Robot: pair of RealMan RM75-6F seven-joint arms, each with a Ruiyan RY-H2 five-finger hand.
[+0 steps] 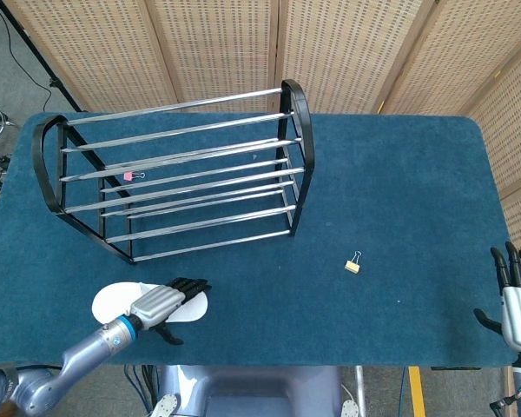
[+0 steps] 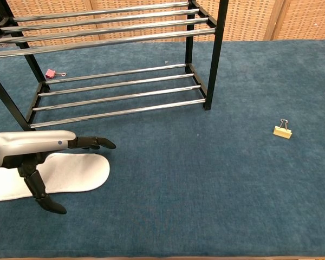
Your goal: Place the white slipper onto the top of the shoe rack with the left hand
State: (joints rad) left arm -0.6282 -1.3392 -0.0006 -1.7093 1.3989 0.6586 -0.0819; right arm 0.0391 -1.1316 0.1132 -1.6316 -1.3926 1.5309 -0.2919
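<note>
Left robot hand [image 1: 161, 303] spread open above white slipper [image 2: 70, 172], holding nothing, shoe rack [image 1: 174, 174] behind, right robot hand [image 1: 517, 300] open, empty.

You have a small yellow binder clip [image 1: 352, 264] lying alone on the blue bench [image 1: 399, 191], well right of everything else. A pink binder clip [image 2: 51, 73] lies on the bench too. Woven cane screens [image 1: 217, 48] stand behind the bench.
</note>
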